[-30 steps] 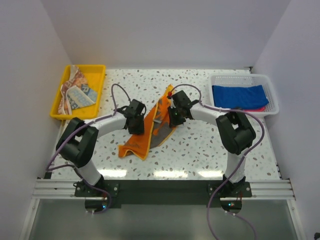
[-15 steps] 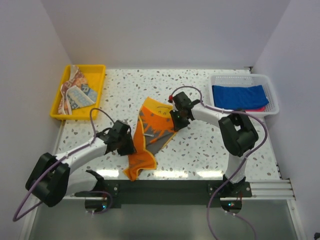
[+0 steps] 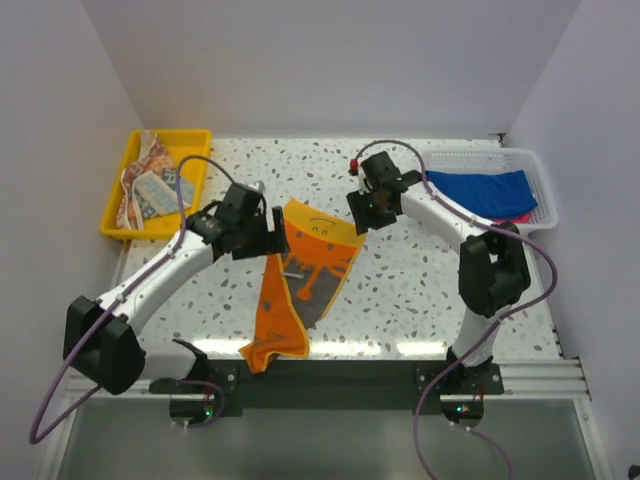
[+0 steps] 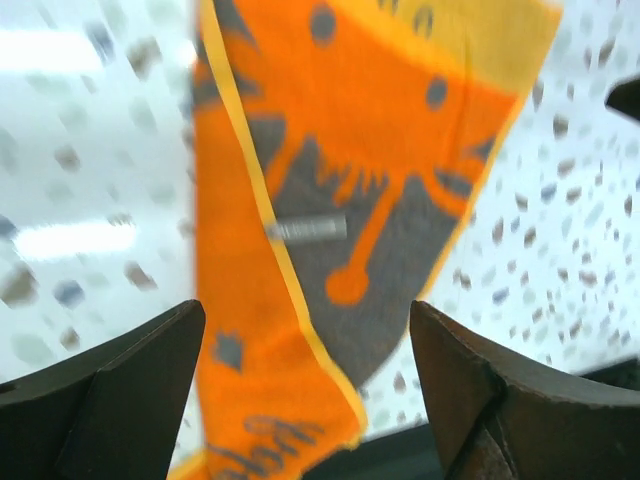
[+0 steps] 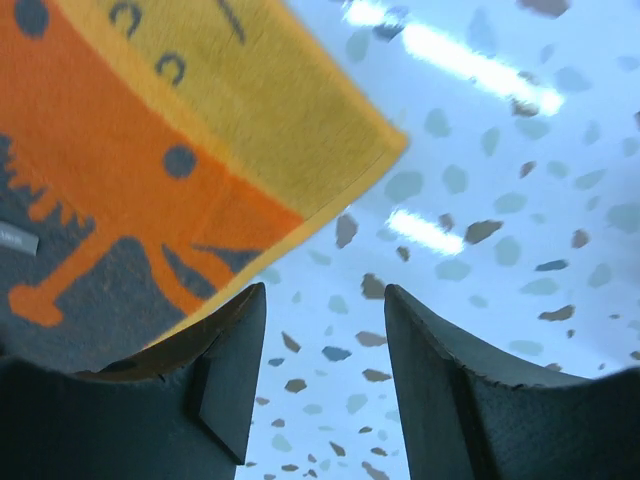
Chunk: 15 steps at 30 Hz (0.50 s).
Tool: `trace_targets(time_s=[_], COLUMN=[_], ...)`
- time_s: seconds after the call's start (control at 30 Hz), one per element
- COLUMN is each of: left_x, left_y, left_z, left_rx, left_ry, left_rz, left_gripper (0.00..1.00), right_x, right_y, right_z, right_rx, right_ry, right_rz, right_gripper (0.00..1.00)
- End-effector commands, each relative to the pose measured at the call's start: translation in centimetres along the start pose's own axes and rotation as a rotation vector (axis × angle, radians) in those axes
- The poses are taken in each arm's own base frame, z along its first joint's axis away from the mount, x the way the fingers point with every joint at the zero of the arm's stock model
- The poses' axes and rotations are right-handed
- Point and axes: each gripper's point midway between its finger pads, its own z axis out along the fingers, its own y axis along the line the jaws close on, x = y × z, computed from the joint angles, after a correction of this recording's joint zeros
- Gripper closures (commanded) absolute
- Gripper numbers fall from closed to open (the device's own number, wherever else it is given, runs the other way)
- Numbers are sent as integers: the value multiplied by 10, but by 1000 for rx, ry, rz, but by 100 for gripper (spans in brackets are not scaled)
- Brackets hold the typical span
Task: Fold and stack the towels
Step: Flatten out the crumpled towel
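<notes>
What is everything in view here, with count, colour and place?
orange towel with yellow edge: one, orange with grey print, lying loose mid-table and reaching the near edge
printed orange-blue towel: one, crumpled in the tray
royal blue towel: one, flat in the basket
hot pink towel: one, a sliver under the blue one
yellow plastic tray: one, far left
white mesh basket: one, far right
speckled white table: one
left gripper: open, empty, above the orange towel
right gripper: open, empty, by its far corner
</notes>
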Motion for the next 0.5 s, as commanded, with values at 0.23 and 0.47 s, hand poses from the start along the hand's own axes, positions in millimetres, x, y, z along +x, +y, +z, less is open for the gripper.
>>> trace_targets(time_s=[0.23, 0.47], left_x=[-156, -195], left_y=[15, 23], left_z=[60, 109], left_rx=[-71, -141], left_ry=[-163, -144], left_rz=[337, 445], left_gripper=[8, 8], right_x=[-37, -32], right_y=[-28, -31], right_z=[30, 55], right_rx=[100, 112], right_ry=[-33, 6], right_rz=[57, 71], right_gripper=[49, 52])
